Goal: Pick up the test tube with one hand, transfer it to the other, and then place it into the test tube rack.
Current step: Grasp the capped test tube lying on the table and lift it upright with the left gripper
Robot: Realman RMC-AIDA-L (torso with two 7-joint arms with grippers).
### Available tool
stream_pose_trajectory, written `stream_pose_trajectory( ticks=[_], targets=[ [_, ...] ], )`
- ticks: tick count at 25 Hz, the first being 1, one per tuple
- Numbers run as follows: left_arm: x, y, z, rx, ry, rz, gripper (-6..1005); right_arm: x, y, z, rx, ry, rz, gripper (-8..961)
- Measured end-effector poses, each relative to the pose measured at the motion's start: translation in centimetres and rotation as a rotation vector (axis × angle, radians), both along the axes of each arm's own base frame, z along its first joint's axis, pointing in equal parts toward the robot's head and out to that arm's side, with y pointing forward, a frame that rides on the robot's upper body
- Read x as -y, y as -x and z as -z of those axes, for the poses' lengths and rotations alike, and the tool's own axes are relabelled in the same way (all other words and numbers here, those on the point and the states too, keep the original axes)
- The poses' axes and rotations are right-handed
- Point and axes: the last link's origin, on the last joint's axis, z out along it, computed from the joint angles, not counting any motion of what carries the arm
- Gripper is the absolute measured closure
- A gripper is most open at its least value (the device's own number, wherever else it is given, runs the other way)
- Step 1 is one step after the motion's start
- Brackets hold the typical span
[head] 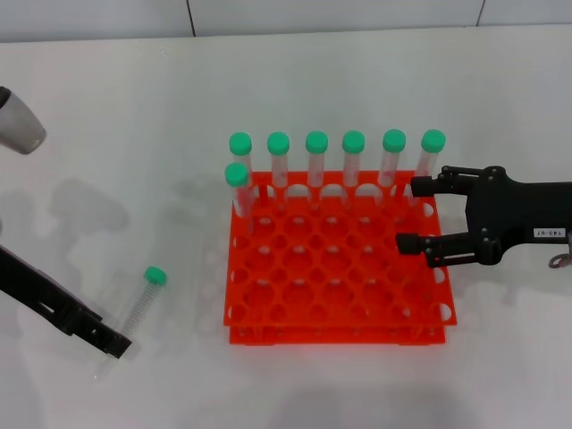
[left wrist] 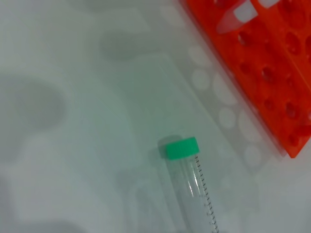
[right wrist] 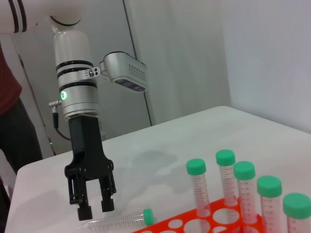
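The test tube (head: 143,299) lies flat on the white table left of the rack, its green cap (head: 155,275) pointing away from me. It also shows in the left wrist view (left wrist: 192,189) and the right wrist view (right wrist: 116,221). My left gripper (head: 114,343), unlabelled black, hangs just over the tube's bottom end with its fingers wide open and empty; the right wrist view (right wrist: 95,209) shows this. The orange-red test tube rack (head: 340,304) stands mid-table. My right gripper (head: 420,214), with a white label, is open and empty over the rack's right edge.
Several green-capped tubes (head: 353,161) stand upright along the rack's back row, with one more in the second row at its left (head: 238,188). The rack's corner shows in the left wrist view (left wrist: 262,63). A wall (head: 286,18) runs behind the table.
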Motion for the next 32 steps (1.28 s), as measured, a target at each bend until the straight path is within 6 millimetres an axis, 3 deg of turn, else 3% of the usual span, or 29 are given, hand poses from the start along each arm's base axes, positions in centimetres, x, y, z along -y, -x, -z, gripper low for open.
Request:
stream_pose_trajectory(
  ticks=[5, 8, 32],
  targets=[
    [-0.1, 0.2, -0.2, -0.026, -0.001, -0.005, 222, 0.0, 0.0, 0.0, -0.001, 0.002, -0.001, 85],
    [-0.2, 0.1, 0.0, -0.039, 0.001, 0.0, 369, 0.0, 0.0, 0.0, -0.001, 0.002, -0.001, 85],
    [-1.0, -1.5, 1.0, -0.093, 0.042, 0.021, 374, 0.2, -0.3, 0.0, -0.002, -0.008, -0.01, 85]
  ],
)
